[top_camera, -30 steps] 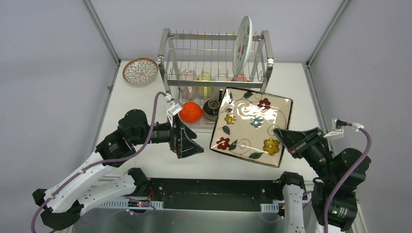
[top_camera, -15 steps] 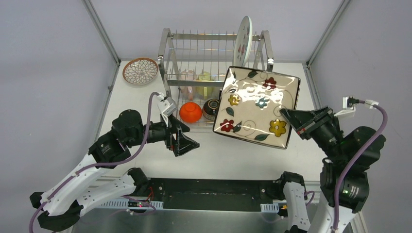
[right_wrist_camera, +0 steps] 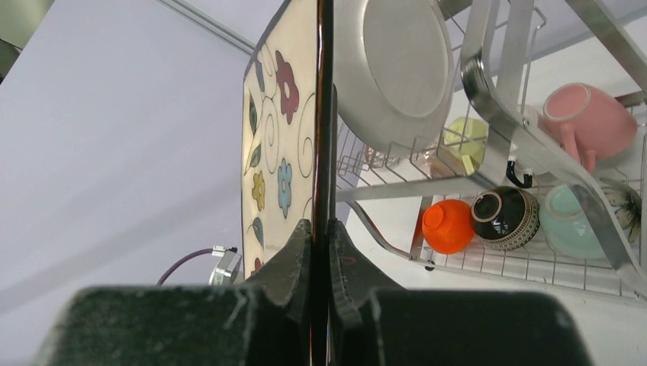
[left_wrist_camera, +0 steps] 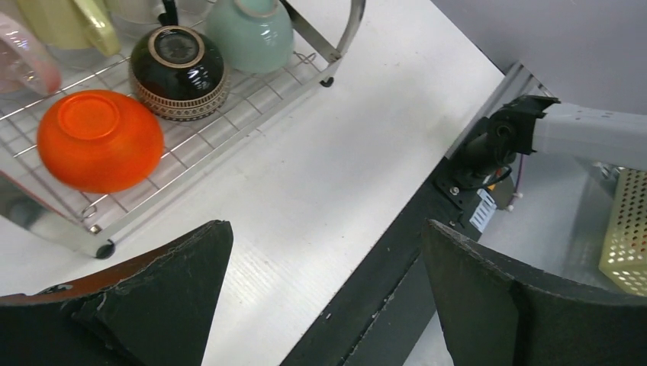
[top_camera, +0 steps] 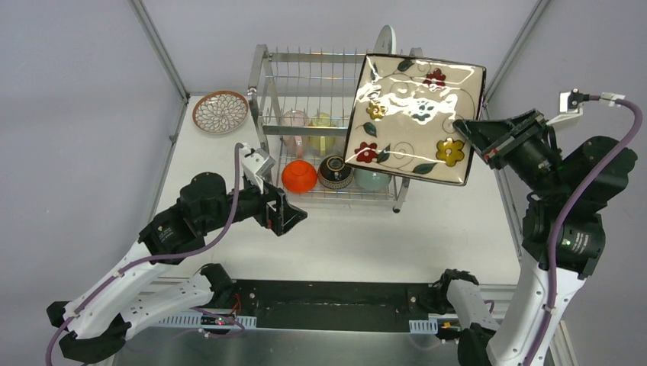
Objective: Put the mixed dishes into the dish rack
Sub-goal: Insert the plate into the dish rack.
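Observation:
My right gripper (top_camera: 467, 131) (right_wrist_camera: 320, 229) is shut on the right edge of the square floral plate (top_camera: 416, 118) (right_wrist_camera: 278, 152), which hangs tilted in the air over the right half of the dish rack (top_camera: 263, 84) (right_wrist_camera: 496, 99). A white plate (top_camera: 385, 38) (right_wrist_camera: 397, 69) stands in an upper slot just behind it. On the lower tier sit the orange bowl (top_camera: 299, 176) (left_wrist_camera: 99, 141), the brown bowl (top_camera: 334, 172) (left_wrist_camera: 178, 72) and the mint bowl (top_camera: 371, 180) (left_wrist_camera: 250, 32). My left gripper (top_camera: 294, 221) (left_wrist_camera: 324, 229) hovers open and empty over the table in front of the rack.
The petal-pattern plate (top_camera: 220, 111) lies on the table left of the rack. Pastel cups (top_camera: 322, 126) stand at the back of the lower tier, among them a pink one (right_wrist_camera: 587, 118). A black rail (left_wrist_camera: 397, 252) marks the table's near edge.
The right arm has raised the floral plate up and back, from in front of the rack to over its top right. The left gripper has moved slightly toward the far left.

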